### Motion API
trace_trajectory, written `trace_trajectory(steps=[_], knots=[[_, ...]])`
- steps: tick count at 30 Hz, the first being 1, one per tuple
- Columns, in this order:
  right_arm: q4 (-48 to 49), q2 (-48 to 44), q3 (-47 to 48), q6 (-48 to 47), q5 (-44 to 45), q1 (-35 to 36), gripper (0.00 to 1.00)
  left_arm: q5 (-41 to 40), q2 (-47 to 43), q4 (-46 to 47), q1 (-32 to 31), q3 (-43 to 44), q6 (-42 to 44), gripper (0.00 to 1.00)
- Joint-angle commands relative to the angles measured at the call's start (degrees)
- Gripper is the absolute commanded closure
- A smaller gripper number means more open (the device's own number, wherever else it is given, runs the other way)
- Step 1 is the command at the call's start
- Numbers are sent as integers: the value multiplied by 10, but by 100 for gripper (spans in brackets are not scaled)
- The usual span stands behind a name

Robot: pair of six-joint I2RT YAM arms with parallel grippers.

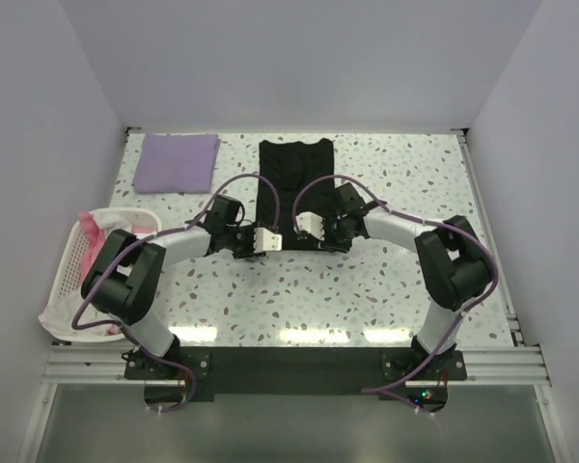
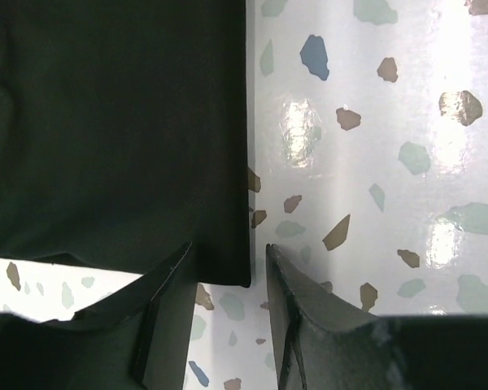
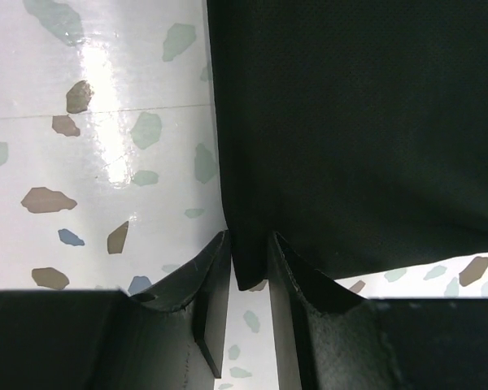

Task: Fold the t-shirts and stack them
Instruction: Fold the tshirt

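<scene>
I see the black t-shirt (image 1: 291,178) flat on the worktop (image 1: 396,193), lavender t-shirt (image 1: 179,161) far left. My left hand (image 2: 228,272) straddles the black one's near-left corner, jaws apart. The right hand (image 3: 248,260) straddles the near-right corner, open worktop beside both edges.

Robot lab test cell: plain white enclosure walls (image 1: 299,58), speckled terrazzo-pattern tabletop (image 1: 386,289), silver aluminium extrusion rail (image 1: 492,365).
</scene>
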Motion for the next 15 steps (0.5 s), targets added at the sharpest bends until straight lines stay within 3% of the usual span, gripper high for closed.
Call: trace_trajectory(steps=[1,4,9,15], knots=[[18,18,-17,-28,25,5,73,-17,17,-27,-4,13,41,59],[18,14,-32,-42,35,5,78,-19,21,-29,-4,18,42,71],[16,5,-32,-39,37,5,100,-10,18,-43,-4,27,37,100],[-57,-43,30,-21,30,0,100,11,-27,-91,7,71,2,100]])
